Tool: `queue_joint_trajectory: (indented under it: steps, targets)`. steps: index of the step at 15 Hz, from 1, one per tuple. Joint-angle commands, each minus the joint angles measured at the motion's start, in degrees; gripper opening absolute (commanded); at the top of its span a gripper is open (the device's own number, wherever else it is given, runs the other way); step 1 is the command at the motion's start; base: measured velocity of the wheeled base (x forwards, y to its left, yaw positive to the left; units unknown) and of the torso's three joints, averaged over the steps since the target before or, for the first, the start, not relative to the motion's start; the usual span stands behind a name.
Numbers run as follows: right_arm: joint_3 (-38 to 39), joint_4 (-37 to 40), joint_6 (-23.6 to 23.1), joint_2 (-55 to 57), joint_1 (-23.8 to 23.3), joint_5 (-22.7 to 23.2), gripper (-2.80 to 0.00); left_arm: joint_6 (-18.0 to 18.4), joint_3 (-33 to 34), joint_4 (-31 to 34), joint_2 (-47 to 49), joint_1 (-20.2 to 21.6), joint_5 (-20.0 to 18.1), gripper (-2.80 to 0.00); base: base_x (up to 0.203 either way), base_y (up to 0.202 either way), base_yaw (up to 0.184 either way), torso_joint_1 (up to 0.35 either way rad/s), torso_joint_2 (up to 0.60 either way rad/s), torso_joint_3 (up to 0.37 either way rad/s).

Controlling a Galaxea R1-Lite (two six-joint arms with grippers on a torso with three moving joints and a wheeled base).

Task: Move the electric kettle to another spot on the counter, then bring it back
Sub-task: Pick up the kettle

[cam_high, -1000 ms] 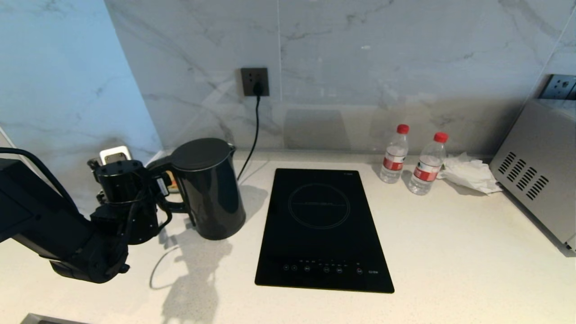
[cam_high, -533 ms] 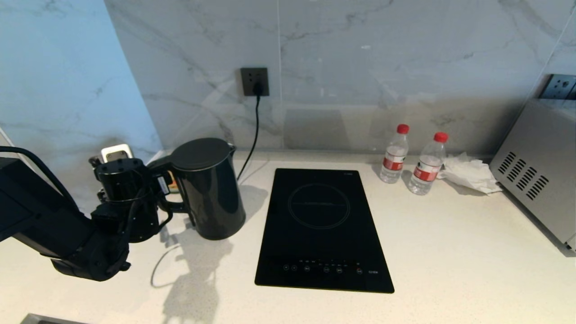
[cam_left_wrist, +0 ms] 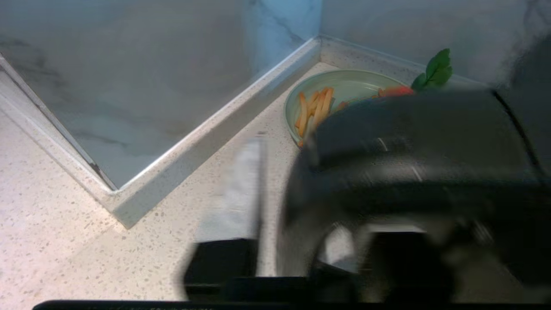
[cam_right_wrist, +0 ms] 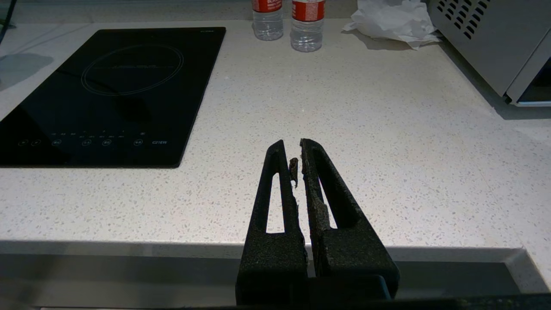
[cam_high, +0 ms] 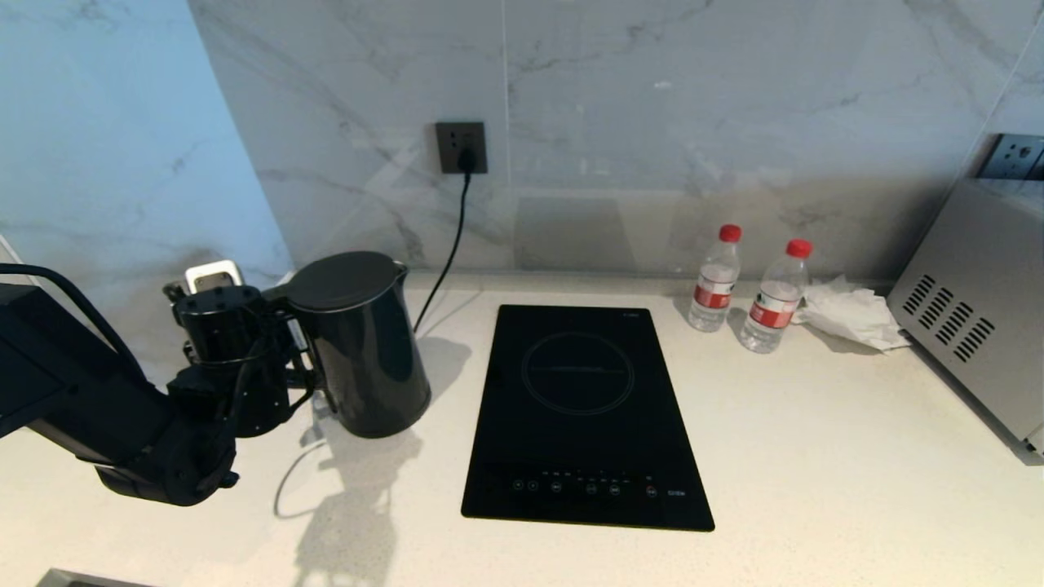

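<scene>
Two red-capped bottles (cam_high: 716,281) far right of hob (cam_high: 583,412) marked "C21EW"; left gripper (cam_high: 298,359) clamped on kettle (cam_high: 359,346) handle; right gripper (cam_right_wrist: 297,148) together.

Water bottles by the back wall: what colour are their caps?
Red caps on both water bottles, clearest in the head view.

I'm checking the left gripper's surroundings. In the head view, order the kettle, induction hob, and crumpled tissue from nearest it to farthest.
Measured from the left gripper:
1. Electric kettle, right against it, at the counter's left.
2. Induction hob, mid-counter, to the kettle's right.
3. Crumpled tissue, far right, beside the bottles.
</scene>
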Motion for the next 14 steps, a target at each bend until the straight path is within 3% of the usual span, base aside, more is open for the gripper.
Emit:
queue_joint_trajectory:
  steps: [1,14]
  targets:
    - [0.0,0.0,0.0,0.0,0.0,0.0,-2.80,-0.1,-0.1,-0.5,-0.1,0.0,0.4,-2.80,0.000,0.000,0.000,0.000,0.00,0.000]
    - [0.0,0.0,0.0,0.0,0.0,0.0,-2.80,0.0,-1.9,1.8,-2.3,-2.1,1.0,-2.80,0.000,0.000,0.000,0.000,0.00,0.000]
